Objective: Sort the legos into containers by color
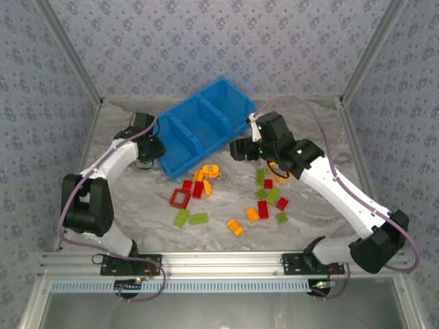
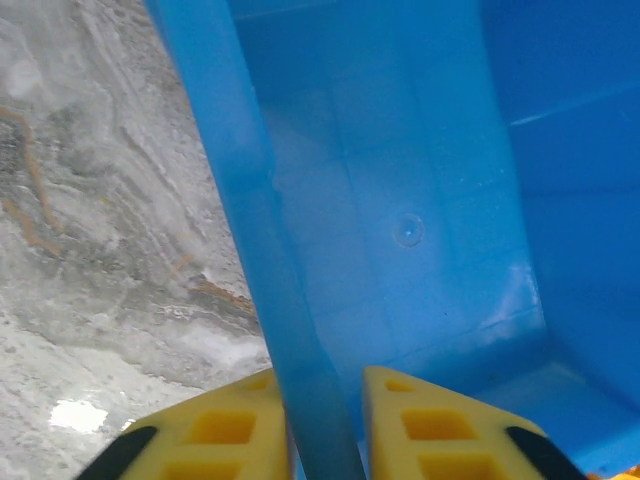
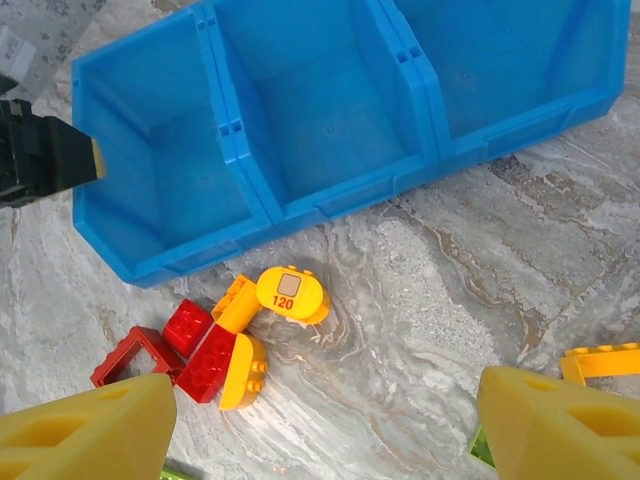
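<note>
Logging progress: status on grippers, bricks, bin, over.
Left fingers clamp end wall of long blue plastic bin. Right fingers open, empty, near red, orange, green plastic bricks. All three compartments empty. Nothing blocking.

Lighting: bright, even and diffuse from overhead.
Shadows on the table [image 1: 144, 202] are soft and faint. A white glare patch sits on the table in the left wrist view, where the near bin [image 2: 290, 330] wall is blurred.

Long bright blue plastic bin [image 3: 330, 190]: smooth, glossy moulded walls with soft highlights. Small red, orange-yellow and lime-green plastic bricks [image 3: 213, 362]: shiny, studded. Grey-white marbled desk [image 3: 420, 300]: veined, stone-like look, mostly matt, faint sheen.
</note>
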Motion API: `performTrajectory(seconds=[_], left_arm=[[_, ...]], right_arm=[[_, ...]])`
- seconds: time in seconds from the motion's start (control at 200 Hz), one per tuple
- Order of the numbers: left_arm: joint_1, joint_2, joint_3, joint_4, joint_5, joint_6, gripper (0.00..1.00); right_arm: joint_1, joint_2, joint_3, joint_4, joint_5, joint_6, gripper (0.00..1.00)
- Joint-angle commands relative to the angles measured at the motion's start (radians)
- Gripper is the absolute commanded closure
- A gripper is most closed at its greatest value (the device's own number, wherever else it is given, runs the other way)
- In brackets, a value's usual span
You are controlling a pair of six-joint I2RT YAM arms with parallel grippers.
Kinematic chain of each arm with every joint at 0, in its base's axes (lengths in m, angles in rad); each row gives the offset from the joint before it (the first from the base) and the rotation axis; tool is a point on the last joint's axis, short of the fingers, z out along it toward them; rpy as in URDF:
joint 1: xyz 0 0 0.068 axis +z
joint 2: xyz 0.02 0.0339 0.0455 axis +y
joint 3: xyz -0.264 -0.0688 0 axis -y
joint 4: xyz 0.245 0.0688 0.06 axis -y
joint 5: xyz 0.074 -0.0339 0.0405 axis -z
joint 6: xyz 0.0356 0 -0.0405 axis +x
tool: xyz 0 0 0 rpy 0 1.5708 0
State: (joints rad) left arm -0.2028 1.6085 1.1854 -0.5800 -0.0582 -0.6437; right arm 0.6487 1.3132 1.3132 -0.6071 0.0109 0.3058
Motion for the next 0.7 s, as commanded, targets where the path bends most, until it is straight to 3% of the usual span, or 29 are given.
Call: performTrajectory(seconds=[0.0,0.065,0.3,0.52,0.695], left_arm=[[0.005,0.008,0.039,-0.038,-0.039,0.102,0.90],[0.005,0.021,0.056,-0.057,-0.057,0.141,1.00],[0.011,0.106,0.179,-0.149,-0.105,0.311,1.00],[-0.003,0.220,0.313,-0.124,0.008,0.482,1.00],[-0.024,0.306,0.410,-0.162,0.022,0.471,1.00]], right_arm=[[0.007,-0.026,-0.012,-0.036,0.009,0.004,0.18],[0.006,-0.029,-0.010,-0.043,0.013,0.000,0.19],[0.007,-0.069,-0.025,-0.058,0.042,0.002,0.19],[0.007,-0.092,-0.028,-0.081,0.052,0.003,0.19],[0.004,-0.114,-0.048,-0.088,0.063,0.005,0.18]])
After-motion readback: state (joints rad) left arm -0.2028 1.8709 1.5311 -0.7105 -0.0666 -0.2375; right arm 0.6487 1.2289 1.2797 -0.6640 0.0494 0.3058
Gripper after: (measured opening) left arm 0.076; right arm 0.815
